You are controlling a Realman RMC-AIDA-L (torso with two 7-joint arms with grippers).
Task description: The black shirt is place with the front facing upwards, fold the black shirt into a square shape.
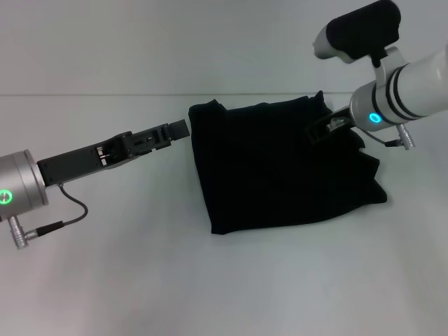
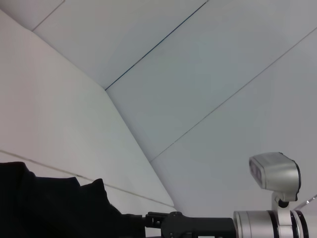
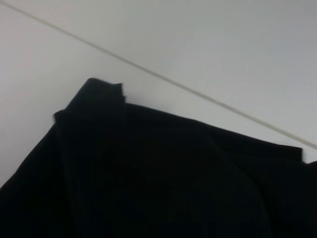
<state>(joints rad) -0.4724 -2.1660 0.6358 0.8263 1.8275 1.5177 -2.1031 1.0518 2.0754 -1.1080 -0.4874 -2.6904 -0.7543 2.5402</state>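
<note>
The black shirt [image 1: 280, 168] lies folded into a rough square on the white table [image 1: 210, 287], with no letters showing. Its right edge is bunched and uneven. My left gripper [image 1: 178, 130] sits just left of the shirt's far left corner, close to the cloth edge, with nothing seen in it. My right gripper [image 1: 320, 130] is just above the shirt's far right part. The left wrist view shows the shirt [image 2: 49, 208] with the right gripper [image 2: 158, 220] reaching over its edge. The lower part of the right wrist view is filled with the folded shirt [image 3: 148, 173].
The table's far edge [image 1: 105, 95] runs behind the shirt. A plain wall stands beyond it. The right arm's wrist camera housing [image 1: 357, 31] rises above the shirt's far right corner. Bare tabletop lies in front of and left of the shirt.
</note>
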